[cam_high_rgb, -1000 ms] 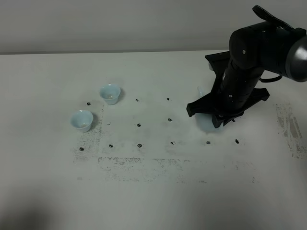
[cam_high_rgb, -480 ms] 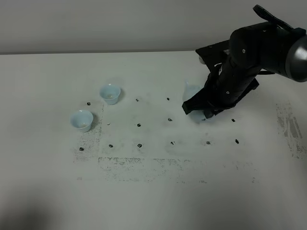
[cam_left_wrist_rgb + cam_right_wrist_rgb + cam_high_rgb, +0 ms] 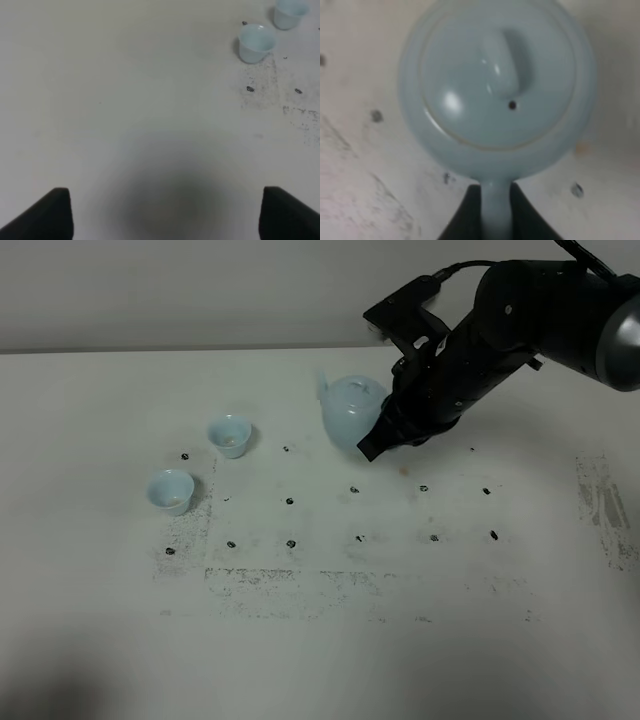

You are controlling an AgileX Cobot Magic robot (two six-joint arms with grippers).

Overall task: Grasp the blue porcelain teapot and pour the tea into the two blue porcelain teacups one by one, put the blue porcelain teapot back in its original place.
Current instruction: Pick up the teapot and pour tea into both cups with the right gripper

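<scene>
The blue porcelain teapot (image 3: 349, 412) hangs in the air above the table, spout toward the cups. My right gripper (image 3: 382, 432) is shut on its handle. In the right wrist view the teapot (image 3: 495, 90) fills the frame from above, lid on, with the fingers (image 3: 465, 215) clamped on the handle (image 3: 495, 212). The two blue porcelain teacups stand upright on the table at the left, one farther back (image 3: 230, 436) and one nearer (image 3: 170, 491). They also show in the left wrist view (image 3: 256, 43) (image 3: 289, 13). My left gripper (image 3: 165, 212) is open and empty, away from the cups.
The white table (image 3: 320, 640) carries small dark marks in a grid and scuffed patches. A grey wall runs along the table's back edge (image 3: 200, 348).
My right arm has lifted the teapot off the table and carried it left and back, toward the cups. The cups and the left gripper have not moved.
</scene>
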